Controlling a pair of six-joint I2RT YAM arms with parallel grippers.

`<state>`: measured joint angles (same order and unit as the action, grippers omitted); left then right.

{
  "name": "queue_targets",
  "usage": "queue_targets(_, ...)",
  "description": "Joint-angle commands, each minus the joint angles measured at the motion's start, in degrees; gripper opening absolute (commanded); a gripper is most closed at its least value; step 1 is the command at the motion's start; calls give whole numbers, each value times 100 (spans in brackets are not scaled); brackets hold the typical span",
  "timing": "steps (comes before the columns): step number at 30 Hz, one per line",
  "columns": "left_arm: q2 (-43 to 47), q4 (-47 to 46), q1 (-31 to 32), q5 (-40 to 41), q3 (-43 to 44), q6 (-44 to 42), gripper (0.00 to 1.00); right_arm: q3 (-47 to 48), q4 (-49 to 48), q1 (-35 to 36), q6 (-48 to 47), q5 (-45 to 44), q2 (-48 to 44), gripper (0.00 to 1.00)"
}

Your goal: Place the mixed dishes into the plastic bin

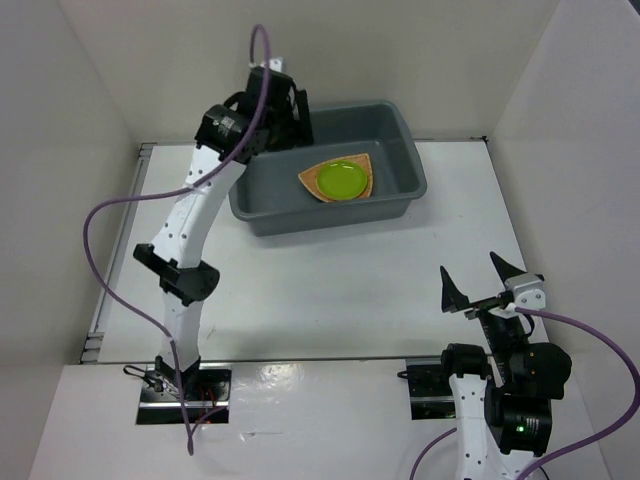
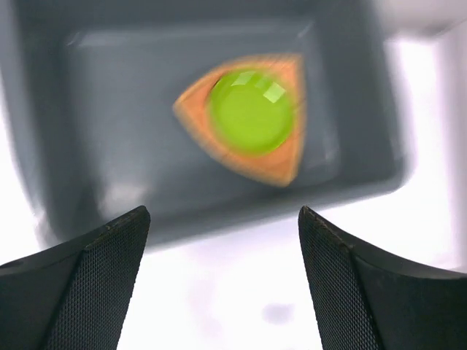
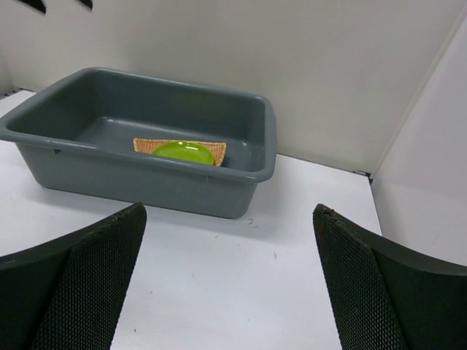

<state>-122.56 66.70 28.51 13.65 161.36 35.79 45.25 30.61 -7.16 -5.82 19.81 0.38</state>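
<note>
The dark grey plastic bin (image 1: pixel 330 215) stands at the back of the table. Inside it lies the orange-tan woven fan-shaped plate (image 1: pixel 312 180), with the lime-green round plate (image 1: pixel 341 179) on top. My left gripper (image 1: pixel 290 120) hovers above the bin's left part, open and empty. Its wrist view looks down on the bin (image 2: pixel 117 109), the woven plate (image 2: pixel 281 160) and the green plate (image 2: pixel 252 109), blurred, with the left gripper (image 2: pixel 222 211) open. My right gripper (image 1: pixel 470 268) is open and empty near the front right. The cream plate and the glass piece are not in view.
White walls close in the table at the back and both sides. In the right wrist view, the bin (image 3: pixel 146 182) with the green plate (image 3: pixel 182 151) on the woven plate (image 3: pixel 219 149) stands beyond the right gripper (image 3: pixel 230 210), white tabletop between them.
</note>
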Motion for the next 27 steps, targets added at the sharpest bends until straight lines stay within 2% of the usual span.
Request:
queue_targets(1, 274, 495, 435, 1859, -1848, -626, 89, -43, -222, -49, -6, 102, -390, 99)
queue_targets(2, 938, -124, 497, 1930, -3237, -730, 89, -43, -222, -49, -6, 102, -390, 99)
queue_targets(4, 1775, -1040, 419, 1521, -4781, -818, 91, -43, -222, -49, -6, 102, -390, 99)
queue_targets(5, 2615, -1880, 279, 1231, -5494, -819, 91, -43, -222, -49, -6, 102, -390, 99)
queue_targets(6, 2998, -2210, 51, 1002, -6658, -741, 91, -43, -222, -49, -6, 102, -442, 99)
queue_targets(7, 3332, -2744, -90, 599, -7122, -740, 91, -43, -222, -49, -6, 102, -443, 99)
queue_targets(9, 4002, -3073, -380, 280, -7957, -906, 92, -43, -222, -101, -6, 102, -443, 99)
queue_targets(14, 4179, -3514, -496, -406, -8269, -908, 93, -43, -222, -102, -6, 154, -443, 99)
queue_targets(20, 3801, -3874, -794, -1248, -8550, 15, 93, -43, -222, -102, -6, 102, -443, 99)
queue_targets(24, 3792, -4243, -909, -1549, -9199, 384, 83, -43, -222, -102, -6, 40, -390, 99)
queue_targets(26, 3897, -4402, -909, -1733, -9341, 438, 75, -43, -283, -223, 46, -56, -337, 99)
queue_targets(27, 4037, -4402, -909, -1734, -9342, 438, 68, -43, -284, -303, 107, -57, -241, 99)
